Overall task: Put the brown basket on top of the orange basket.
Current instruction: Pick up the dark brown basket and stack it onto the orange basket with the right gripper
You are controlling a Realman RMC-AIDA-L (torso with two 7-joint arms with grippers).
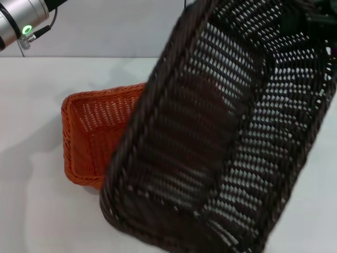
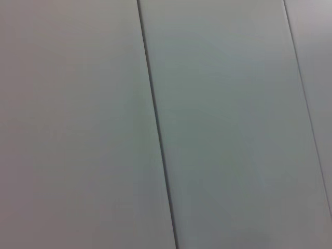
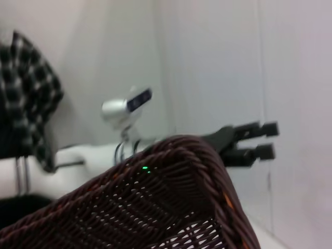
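Currently, largest item first.
Brown basket (image 1: 221, 142): lifted off the table (image 1: 31, 211), steeply tilted, fills most of the head view; its lower rim hangs over and in front of the near-right part of the orange basket.
Orange basket (image 1: 89, 134): upright on the table, left of centre, partly hidden behind the brown one.
Right gripper (image 1: 310, 21): dark shape at the brown basket's upper far edge, probably clamped on the rim; fingers nearly closed.
Left gripper (image 3: 254, 142): raised well away from both baskets, idle; fingers spread apart.
Step in hand: carry and lower the brown basket onto the orange one.
How to do it well: level the brown basket first, shift it toward the robot's left until the two rims line up, square the long sides, then descend slowly so it seats rather than catching the orange rim and pushing it.
Head view only: both baskets and their offset.
Right wrist view only: brown rim close up, plus the left gripper's open fingers.
Left wrist view: plain panelled wall (image 2: 218, 124) only.
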